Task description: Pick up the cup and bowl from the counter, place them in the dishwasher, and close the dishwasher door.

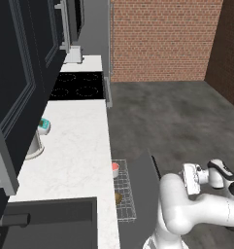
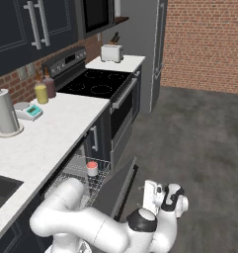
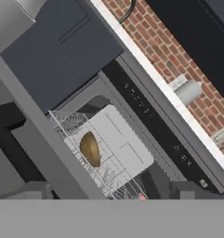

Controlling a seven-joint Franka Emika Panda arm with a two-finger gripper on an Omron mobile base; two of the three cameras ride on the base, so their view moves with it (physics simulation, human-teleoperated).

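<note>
The gripper (image 1: pixel 190 179), jaws wide apart and empty, hangs just outside the half-raised dishwasher door (image 1: pixel 146 194), with cup (image 1: pixel 115 169) and bowl (image 1: pixel 118 197) racked beyond it.

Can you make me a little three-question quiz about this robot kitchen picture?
1. True or false: the small white-and-red cup stands in the grey wire dishwasher rack.
2. Where is the golden-brown round bowl? A) in the black sink B) in the rack C) on the stovetop
3. Fill in: the flat dark dishwasher door is ____ (open/closed).

Key:
1. True.
2. B.
3. Open; it is partly raised and not yet shut.
</note>
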